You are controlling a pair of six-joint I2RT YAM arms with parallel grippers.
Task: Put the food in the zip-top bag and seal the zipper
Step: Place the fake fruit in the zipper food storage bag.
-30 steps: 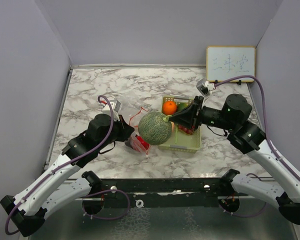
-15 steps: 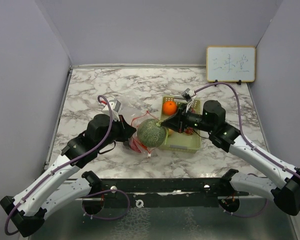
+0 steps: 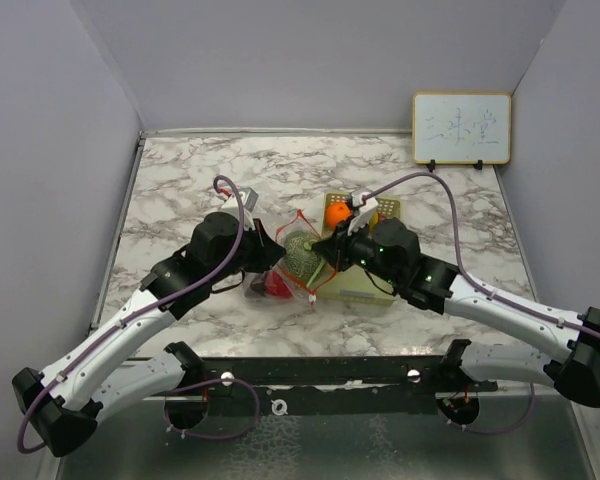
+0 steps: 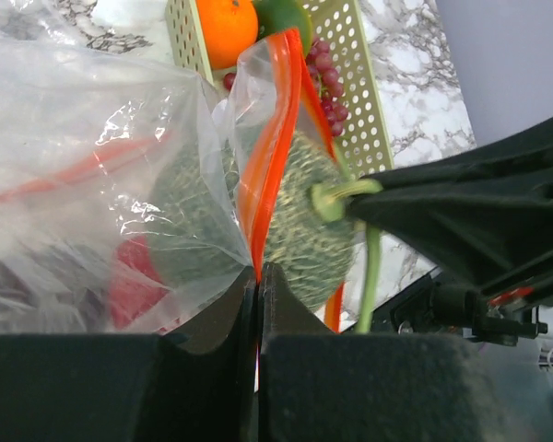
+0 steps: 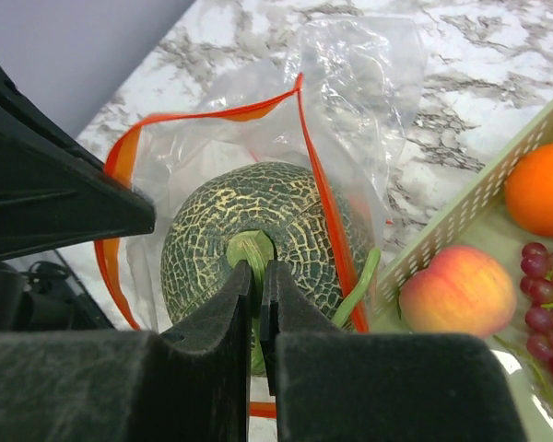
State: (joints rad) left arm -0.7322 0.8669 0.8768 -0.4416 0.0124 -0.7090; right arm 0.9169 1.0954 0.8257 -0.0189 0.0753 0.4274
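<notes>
From above, we see the melon held above the worktop, partly inside the zip-top bag, just left of the tray. In our left wrist view, the left hand is pinched shut on the bag's zipper edge. In our right wrist view, the right hand is clamped on the melon's stem.
</notes>
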